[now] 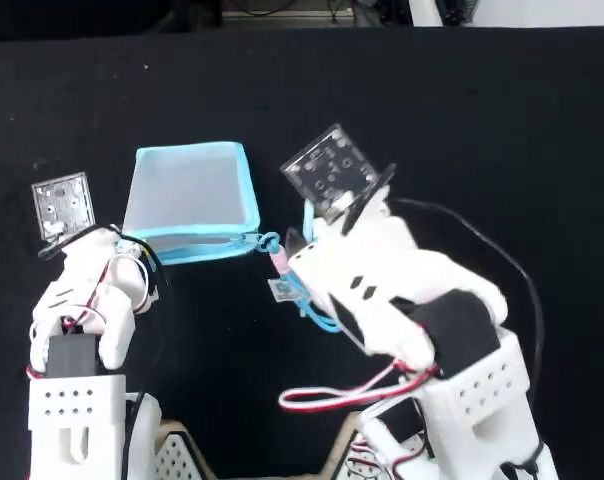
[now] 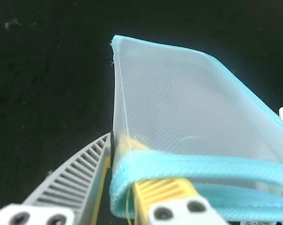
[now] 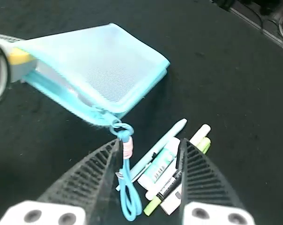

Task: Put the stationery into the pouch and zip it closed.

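Pouch, pale blue mesh, is held up left of centre in the high view above the black table, its zip edge toward the arms. At lower left we see the left gripper clamped on the near left corner, one finger on each side of the blue binding. The mouth appears to gape slightly there, though we cannot tell how far the zip is drawn. Moving rightward along that edge, the zip pull sits at the near right corner, with a pink bead and a blue cord loop trailing from it toward the right arm. Just right of the pull, near the centre of the high view, lies the stationery: a pale pen, a green highlighter, a dark marker and a white-and-teal piece, bunched side by side and touching. The right gripper hangs over this bunch with fingers part open and holding nothing, so we take it as the nearer arm. The long axes of the pieces run obliquely to the gap between the fingers and point past the right corner, not into the mouth. We judge that the pick turns on this angle. The cord loop lies just inside one finger, beside the pens, and could be caught up with them.
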